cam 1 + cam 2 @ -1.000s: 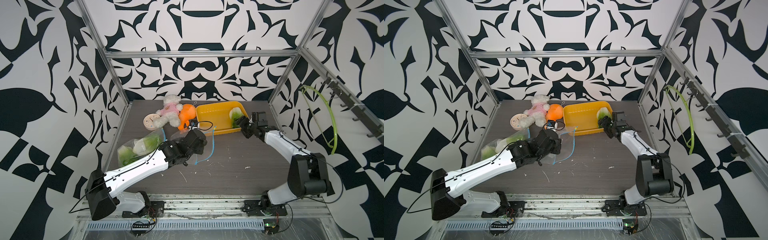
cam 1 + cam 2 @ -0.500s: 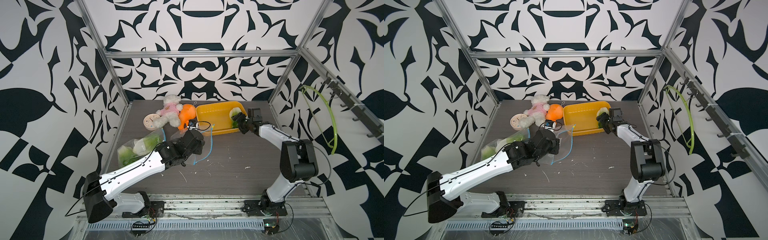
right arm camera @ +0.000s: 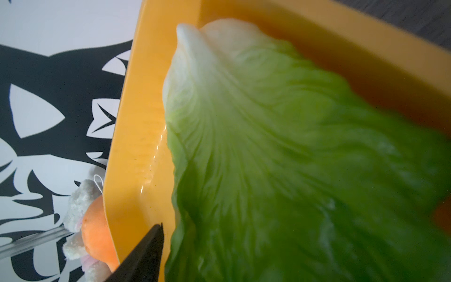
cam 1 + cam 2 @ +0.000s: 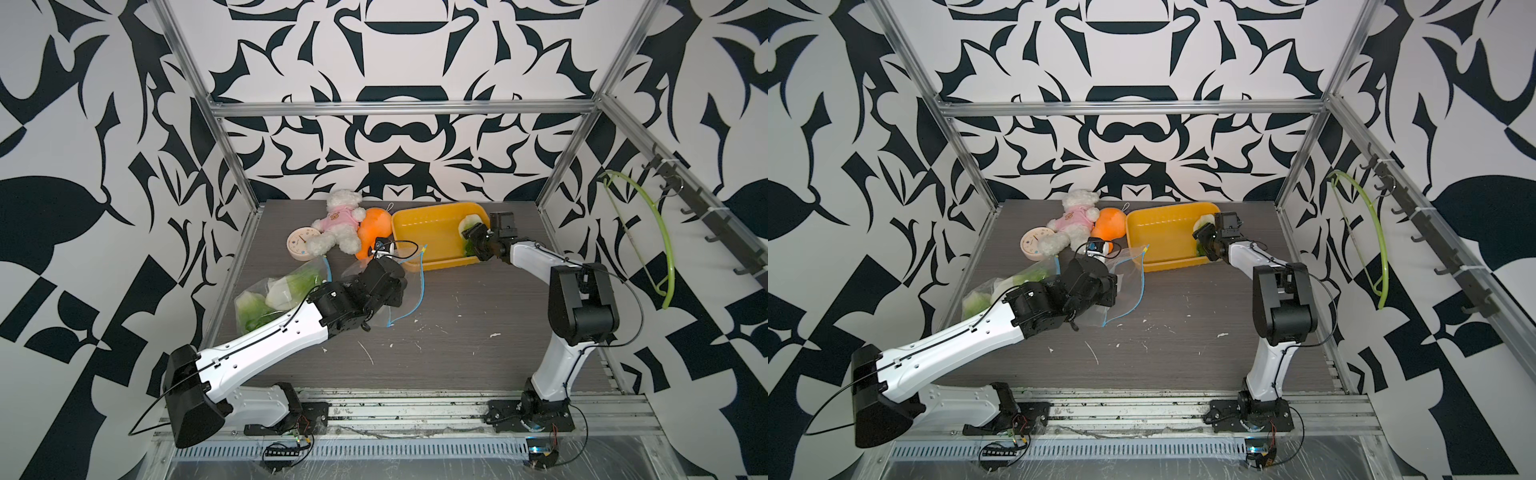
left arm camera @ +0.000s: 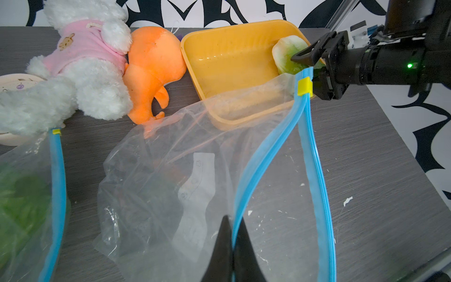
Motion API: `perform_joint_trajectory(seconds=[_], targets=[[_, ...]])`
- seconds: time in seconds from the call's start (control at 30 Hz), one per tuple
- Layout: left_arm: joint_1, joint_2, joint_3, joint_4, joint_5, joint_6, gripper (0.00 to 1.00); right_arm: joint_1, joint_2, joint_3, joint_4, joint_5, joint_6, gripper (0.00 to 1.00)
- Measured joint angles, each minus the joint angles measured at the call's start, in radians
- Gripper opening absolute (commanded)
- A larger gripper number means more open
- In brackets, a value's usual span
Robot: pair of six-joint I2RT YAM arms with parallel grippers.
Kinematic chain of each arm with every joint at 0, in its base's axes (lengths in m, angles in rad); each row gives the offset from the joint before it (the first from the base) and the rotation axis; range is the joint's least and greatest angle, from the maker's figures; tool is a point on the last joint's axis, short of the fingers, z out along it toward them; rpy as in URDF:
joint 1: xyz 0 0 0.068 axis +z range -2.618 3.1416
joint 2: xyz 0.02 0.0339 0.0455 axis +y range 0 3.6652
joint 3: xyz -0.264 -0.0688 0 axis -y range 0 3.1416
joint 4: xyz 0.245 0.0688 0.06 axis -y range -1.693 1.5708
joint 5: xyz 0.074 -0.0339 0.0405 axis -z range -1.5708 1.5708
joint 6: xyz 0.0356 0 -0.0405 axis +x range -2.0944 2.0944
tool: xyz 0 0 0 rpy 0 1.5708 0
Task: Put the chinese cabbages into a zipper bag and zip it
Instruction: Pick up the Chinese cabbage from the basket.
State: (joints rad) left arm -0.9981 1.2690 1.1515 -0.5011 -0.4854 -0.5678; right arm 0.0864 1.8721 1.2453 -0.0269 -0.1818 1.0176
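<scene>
One chinese cabbage (image 4: 468,221) (image 3: 268,146), white-stemmed with green leaves, lies at the right end of the yellow tray (image 4: 428,235). My right gripper (image 4: 474,240) (image 5: 302,70) straddles it with its jaws apart. A thin strip of tray shows between one finger (image 3: 144,254) and the leaf. The other finger is hidden. My left gripper (image 5: 233,232) is shut on the blue zip edge (image 5: 268,146) of a clear zipper bag (image 4: 401,316) (image 5: 170,171). It holds the bag's mouth open toward the tray. Another zip bag (image 4: 274,299) holding cabbages lies at the table's left edge.
A white teddy in pink (image 4: 336,226), an orange plush (image 4: 374,228) and a round cream dial (image 4: 301,245) crowd the back left beside the tray. A green hoop (image 4: 660,241) hangs on the right wall. White crumbs dot the table (image 4: 457,353).
My right gripper has slid a little further over the cabbage in the tray, and its jaws have narrowed. The left arm still holds the bag's edge and has barely moved.
</scene>
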Motion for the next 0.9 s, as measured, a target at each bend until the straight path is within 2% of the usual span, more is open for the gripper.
perform_joint_trajectory(seconds=[0.17, 0.37, 0.6, 0.9], targets=[[0.004, 0.000, 0.000, 0.002, 0.000, 0.000, 0.00, -0.005, 0.037, 0.068, -0.018, 0.033, -0.035, 0.49], [0.008, -0.001, -0.013, 0.010, 0.004, 0.000, 0.00, -0.011, 0.068, 0.124, -0.029, 0.051, -0.077, 0.23], [0.017, -0.001, -0.015, 0.010, 0.008, 0.006, 0.00, -0.013, 0.078, 0.149, -0.029, 0.057, -0.115, 0.01], [0.019, -0.001, -0.015, 0.010, 0.016, 0.008, 0.00, -0.014, 0.066, 0.160, -0.036, 0.024, -0.196, 0.00]])
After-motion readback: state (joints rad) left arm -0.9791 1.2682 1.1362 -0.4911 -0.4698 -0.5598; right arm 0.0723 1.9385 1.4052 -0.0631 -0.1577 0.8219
